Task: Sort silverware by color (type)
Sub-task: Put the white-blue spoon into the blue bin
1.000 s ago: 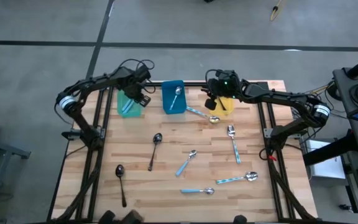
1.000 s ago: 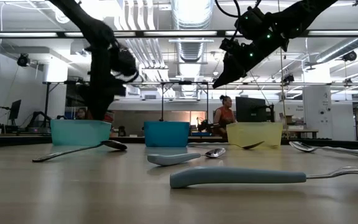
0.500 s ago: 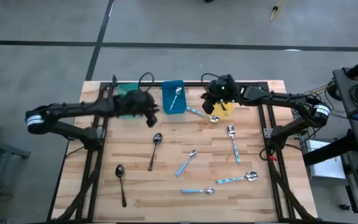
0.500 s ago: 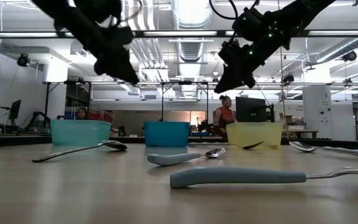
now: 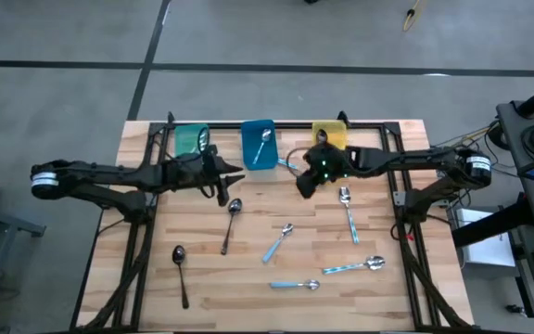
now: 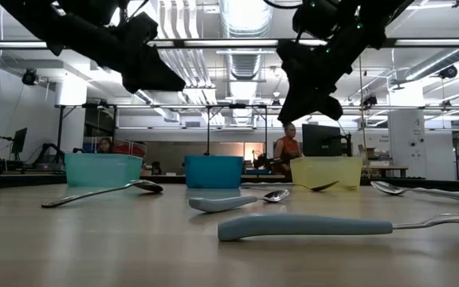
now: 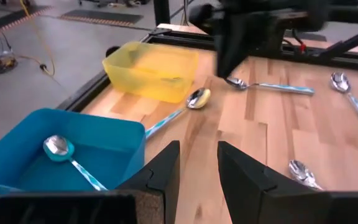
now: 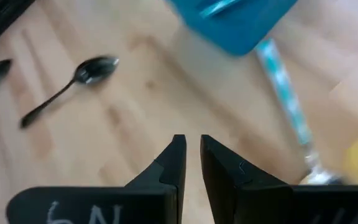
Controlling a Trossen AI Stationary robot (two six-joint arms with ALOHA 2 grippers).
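Note:
Several spoons lie flat on the wooden table [image 5: 156, 232]. Two are dark [image 5: 231, 223] [image 5: 180, 269]. Several have silver bowls and light-blue handles [image 5: 279, 243] [image 5: 349, 211] [image 5: 355, 266] [image 5: 295, 284]. One more lies in the blue bin [image 5: 259, 144], and another [image 7: 179, 112] lies between the blue bin and the yellow bin [image 5: 329, 134]. My left gripper [image 5: 233, 174] [image 7: 197, 155] is open and empty above the table, just beyond the farther dark spoon's bowl. My right gripper [image 5: 301, 188] [image 8: 191, 146] hangs empty over bare wood near the blue bin, its fingers a narrow gap apart.
A teal bin [image 5: 190, 139] stands at the back left, beside the blue and yellow bins along the far edge. Black frame rails run along the table's sides. A person [image 6: 287, 147] stands in the room far behind the table.
My left gripper has swung from above the teal bin toward the near edge and the right, to above the dark spoon's bowl. My right gripper has left the yellow bin and gone toward the near edge, over the table's middle.

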